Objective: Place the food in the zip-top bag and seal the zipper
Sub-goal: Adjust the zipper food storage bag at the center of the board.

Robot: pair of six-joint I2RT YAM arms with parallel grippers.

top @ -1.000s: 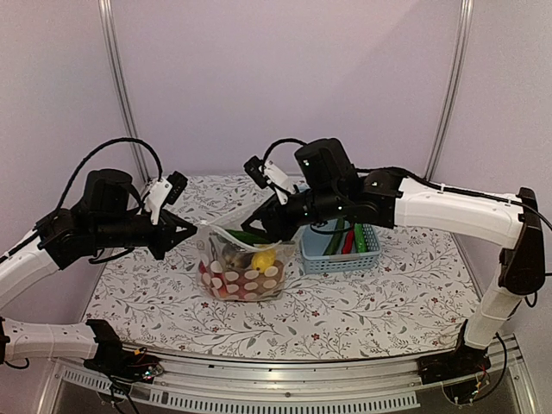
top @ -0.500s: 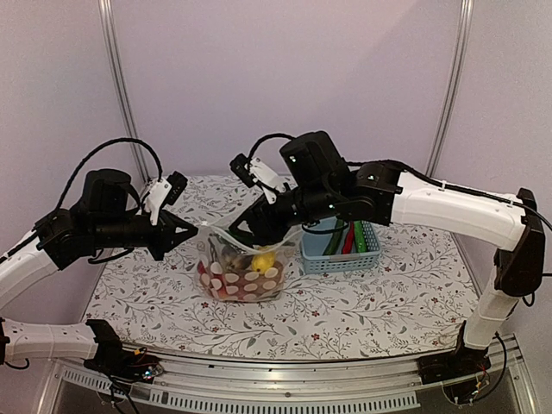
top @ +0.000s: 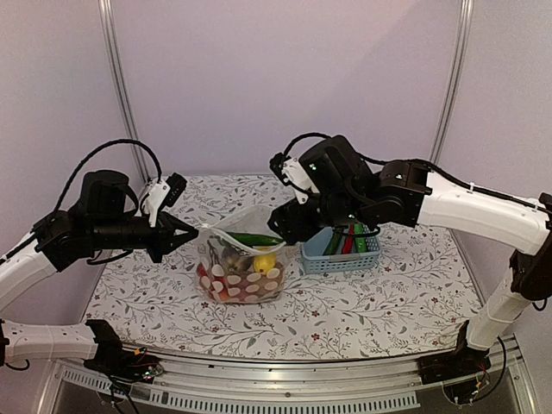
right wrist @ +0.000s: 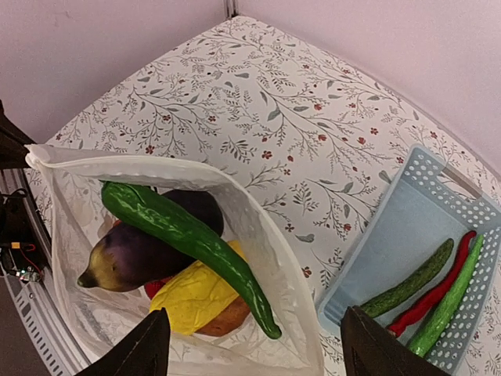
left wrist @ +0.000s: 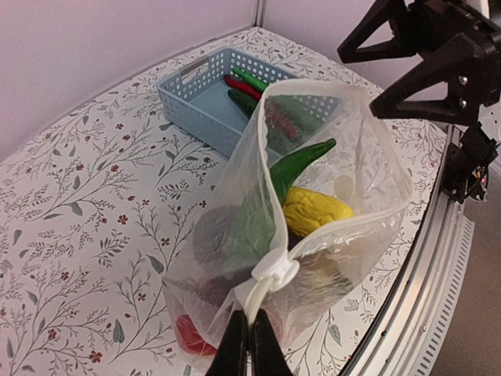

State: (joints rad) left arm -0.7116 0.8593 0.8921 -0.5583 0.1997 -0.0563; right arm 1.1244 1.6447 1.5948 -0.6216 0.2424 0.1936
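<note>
- The zip-top bag stands upright on the flowered table, left of centre, with its mouth gaping upward.
- Its zipper runs along the mouth edge and is unsealed, the two sides well apart.
- Inside the bag, a long green vegetable lies slantwise on top, across a dark purple eggplant and a yellow piece.
- A brown potato shows under the yellow piece, and a red piece sits between it and the eggplant.
- More red pieces show through the dotted wall at the bottom of the bag.
- The left gripper is pinched tight on the bag's mouth at its left corner, where the plastic bunches white, and holds that edge up.
- The right gripper hangs above the bag's right side with its fingers spread wide and nothing between them.
- From the left wrist it shows as two black prongs beyond the far rim of the bag, apart from the plastic.
- The light-blue basket sits just beside the bag on its right; I cannot tell whether they touch.
- In the basket lie two green cucumbers and a red chili, side by side along its right side.
</note>
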